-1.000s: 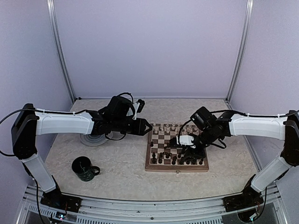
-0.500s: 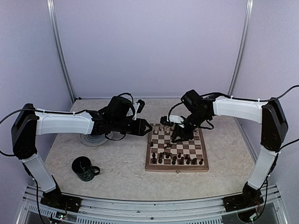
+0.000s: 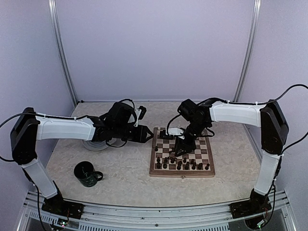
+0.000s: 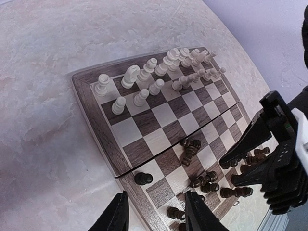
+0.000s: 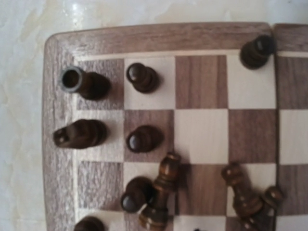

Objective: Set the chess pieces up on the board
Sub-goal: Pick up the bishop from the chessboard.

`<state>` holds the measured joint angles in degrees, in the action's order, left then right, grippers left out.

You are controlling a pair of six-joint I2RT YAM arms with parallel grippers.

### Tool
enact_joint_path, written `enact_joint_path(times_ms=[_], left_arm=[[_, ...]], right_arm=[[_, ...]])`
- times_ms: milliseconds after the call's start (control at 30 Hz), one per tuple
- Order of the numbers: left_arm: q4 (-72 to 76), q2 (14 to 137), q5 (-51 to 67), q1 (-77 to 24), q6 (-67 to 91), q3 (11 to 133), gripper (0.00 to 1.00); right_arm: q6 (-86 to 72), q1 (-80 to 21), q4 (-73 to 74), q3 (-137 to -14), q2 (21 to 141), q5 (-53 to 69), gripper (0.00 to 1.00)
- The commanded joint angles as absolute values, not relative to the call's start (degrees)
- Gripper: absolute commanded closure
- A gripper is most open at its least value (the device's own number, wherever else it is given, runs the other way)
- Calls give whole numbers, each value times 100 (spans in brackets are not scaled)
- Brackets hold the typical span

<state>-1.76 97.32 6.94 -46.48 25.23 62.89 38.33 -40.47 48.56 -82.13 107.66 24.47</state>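
Observation:
The board (image 3: 182, 173) lies right of centre. Cream chess pieces (image 3: 178, 131) stand in two rows along its far side (image 4: 159, 77). Dark pieces (image 3: 180, 163) are scattered over the near half, a few lying on their sides (image 4: 202, 180) (image 5: 163, 192). One dark pawn (image 4: 143, 178) stands alone by the left rim. My left gripper (image 3: 151, 134) hovers off the board's left edge, open and empty (image 4: 156, 214). My right gripper (image 3: 179, 148) hangs over the middle-left squares, its black fingers apart above fallen dark pieces (image 4: 230, 169). Its fingers are out of the right wrist view.
A dark mug (image 3: 87, 174) stands near the front left. A round grey plate (image 3: 94, 143) lies under the left arm. Metal posts and pale walls close the back and sides.
My right arm has swung from the board's near right, past its far side, to the middle-left squares. The left gripper has hardly shifted.

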Motion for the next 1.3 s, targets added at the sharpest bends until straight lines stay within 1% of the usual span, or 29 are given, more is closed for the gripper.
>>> enact_joint_path(times_ms=[0, 133, 267, 733, 900, 1100, 1267], left_arm=[[-45, 9400, 504, -4572, 2537, 6103, 59], [-49, 9269, 389, -4364, 2843, 5846, 59], [263, 9101, 400, -4197, 3037, 5582, 59], [272, 9096, 434, -4168, 3001, 5555, 59], [281, 9087, 435, -4153, 2997, 5529, 59], [314, 9103, 473, -4147, 3012, 5511, 59], [334, 9114, 500, -4148, 3023, 5511, 59]], right_arm=[[3923, -4183, 5089, -8371, 11007, 2256, 66], [3963, -4261, 5119, -8390, 11088, 2106, 66], [3980, -4313, 5132, -8403, 11156, 2001, 66], [3972, -4414, 5119, -8570, 11431, 1672, 69], [3981, -4430, 5107, -8563, 11478, 1592, 71], [4011, -4429, 5026, -8523, 11483, 1533, 77], [4032, -4430, 4911, -8433, 11506, 1503, 78]])
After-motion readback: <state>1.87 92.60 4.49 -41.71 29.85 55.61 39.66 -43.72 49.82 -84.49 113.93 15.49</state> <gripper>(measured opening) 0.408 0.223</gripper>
